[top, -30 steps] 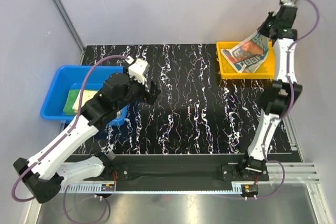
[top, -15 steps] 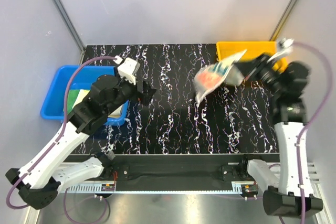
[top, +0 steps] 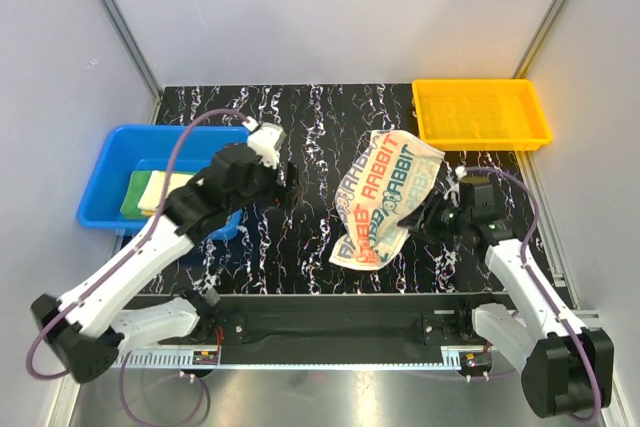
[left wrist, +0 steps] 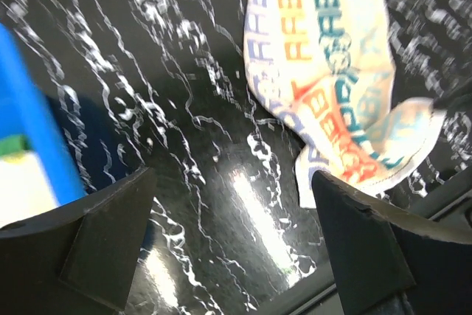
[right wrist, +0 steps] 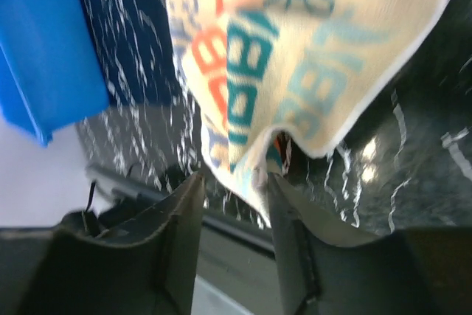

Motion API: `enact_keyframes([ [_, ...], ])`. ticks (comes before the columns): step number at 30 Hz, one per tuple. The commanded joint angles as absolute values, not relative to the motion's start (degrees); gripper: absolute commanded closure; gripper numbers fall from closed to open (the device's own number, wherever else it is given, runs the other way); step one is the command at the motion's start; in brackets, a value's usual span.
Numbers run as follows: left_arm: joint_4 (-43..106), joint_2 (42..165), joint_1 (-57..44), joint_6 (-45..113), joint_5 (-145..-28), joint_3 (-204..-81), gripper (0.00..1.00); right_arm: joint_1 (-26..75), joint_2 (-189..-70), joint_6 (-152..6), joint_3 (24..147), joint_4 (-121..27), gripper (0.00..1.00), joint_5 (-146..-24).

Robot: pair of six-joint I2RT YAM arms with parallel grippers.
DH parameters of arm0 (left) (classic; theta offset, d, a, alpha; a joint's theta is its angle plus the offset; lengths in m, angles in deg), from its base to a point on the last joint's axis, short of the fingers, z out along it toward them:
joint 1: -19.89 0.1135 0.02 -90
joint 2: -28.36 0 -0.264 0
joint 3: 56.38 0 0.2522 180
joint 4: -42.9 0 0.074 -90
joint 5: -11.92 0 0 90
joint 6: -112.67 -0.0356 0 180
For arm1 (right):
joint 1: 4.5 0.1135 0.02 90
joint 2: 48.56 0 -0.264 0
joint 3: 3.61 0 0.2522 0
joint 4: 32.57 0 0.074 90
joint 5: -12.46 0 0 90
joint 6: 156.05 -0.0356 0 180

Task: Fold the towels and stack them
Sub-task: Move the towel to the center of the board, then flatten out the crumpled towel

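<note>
The rabbit towel [top: 385, 197] lies crumpled and slanted on the black table [top: 300, 247], with one end bunched at the right claw [right wrist: 236, 182]. That claw's jaws stand part-way apart with the hem dipping between them. They do not pinch it, but whether they are opening to let it go cannot be told. If a fold is caught when the arm pulls away, the rabbit towel could drag toward the table's near edge, not far beyond its lower end, and slide off. Its creased, twisted lie would probably also make any fold lopsided, so spreading it flat first looks wise. The left claw [left wrist: 232, 175], to the left of the rabbit towel, is spread wide with nothing in it. If it reaches in while the right claw sits beside the cloth, the two may collide.

Well to the left of the rabbit towel, the blue bin [top: 110, 152] holds a green cloth [top: 133, 195] and a pale yellow cloth [top: 165, 187] side by side. Behind the rabbit towel and to its right sits the yellow tray [top: 482, 141] — the smaller container — showing only its bare ribbed floor.
</note>
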State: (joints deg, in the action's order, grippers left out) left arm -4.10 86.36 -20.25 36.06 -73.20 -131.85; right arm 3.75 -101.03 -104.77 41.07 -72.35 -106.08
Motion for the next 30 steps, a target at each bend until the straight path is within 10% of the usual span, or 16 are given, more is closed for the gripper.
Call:
enact_keyframes([
  [1, -1.63, 93.97, -20.27, 38.23, -77.02, -132.54, 0.09, 3.94, -101.81, -101.12, 49.78, -74.81, 0.52, -94.18],
  [7, 5.40, 107.09, -21.06, 41.48, -83.00, -133.60, 0.15, 3.15, -113.75, -89.53, 59.19, -71.12, 0.55, -74.56],
  [30, 11.38, 128.55, -25.37, 44.12, -84.24, -130.17, 0.22, -14.52, -152.97, -57.00, 82.65, -55.72, 0.60, -103.90],
])
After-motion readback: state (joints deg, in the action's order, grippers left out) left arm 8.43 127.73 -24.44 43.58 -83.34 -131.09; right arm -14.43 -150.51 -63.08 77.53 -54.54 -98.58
